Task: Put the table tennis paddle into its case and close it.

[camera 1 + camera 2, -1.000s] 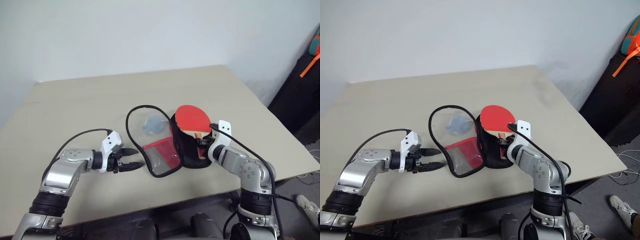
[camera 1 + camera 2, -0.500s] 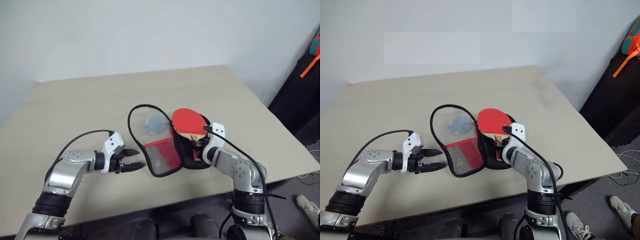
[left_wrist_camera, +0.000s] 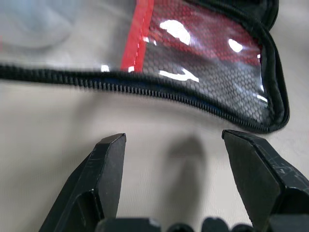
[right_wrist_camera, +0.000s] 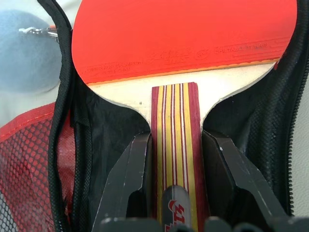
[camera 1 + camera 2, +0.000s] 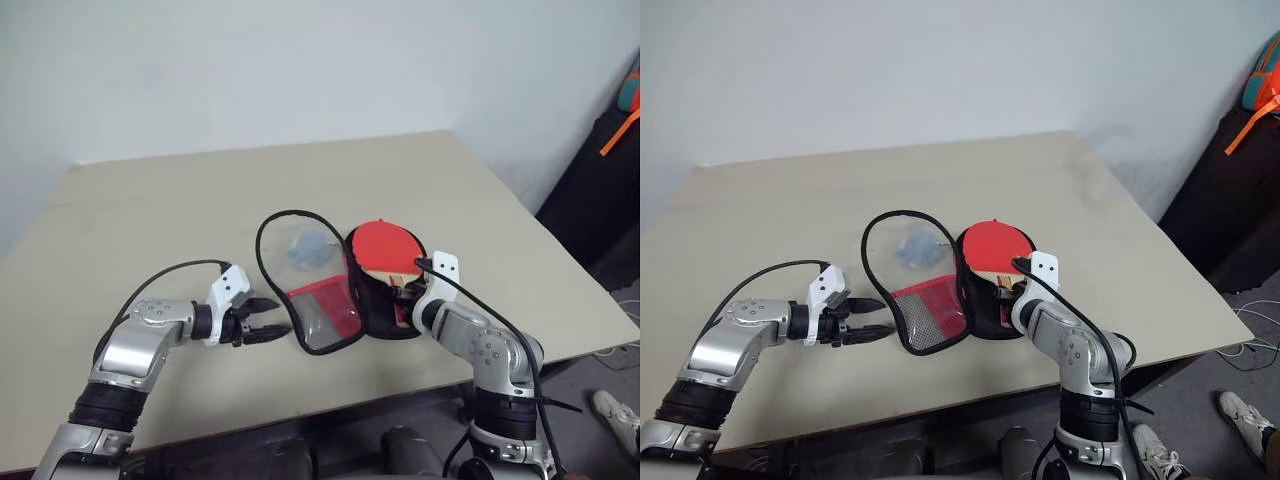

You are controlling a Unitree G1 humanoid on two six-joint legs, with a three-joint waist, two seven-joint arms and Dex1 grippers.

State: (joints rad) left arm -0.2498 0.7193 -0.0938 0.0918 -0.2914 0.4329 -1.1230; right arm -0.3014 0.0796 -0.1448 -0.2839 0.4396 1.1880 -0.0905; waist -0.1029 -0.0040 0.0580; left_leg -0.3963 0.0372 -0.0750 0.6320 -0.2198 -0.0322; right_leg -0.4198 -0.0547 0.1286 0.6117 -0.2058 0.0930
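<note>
The table tennis paddle (image 4: 183,43) is lying inside the open case (image 5: 375,305), its red blade resting against the black lining of the half nearer the right arm, with the striped wooden handle pointing back toward the right gripper (image 4: 176,159). That gripper's jaws are sitting closed on the handle, one finger on each side, presumably so the blade can be steered and seated deep in the pocket before anything is zipped. The other half of the case, the mesh flap (image 5: 320,312), is lying spread flat on the tabletop (image 5: 150,200), which is leaving the pocket mouth wide and unobstructed. A small grey-blue lump (image 5: 310,247) is sitting at the flap's clear upper part, inside the loop of black edging. The left gripper (image 5: 262,320) is hovering just beside the flap's near corner with its jaws standing wide and holding nothing, likely waiting to lift the flap over.

The right wrist view is showing the fingers pressing on the handle and the zipper teeth running around the blade, which the head views are too far off to reveal. The left wrist view is showing bare tabletop between the spread fingers (image 3: 104,169) and the flap's zipper edge, apart from both.
</note>
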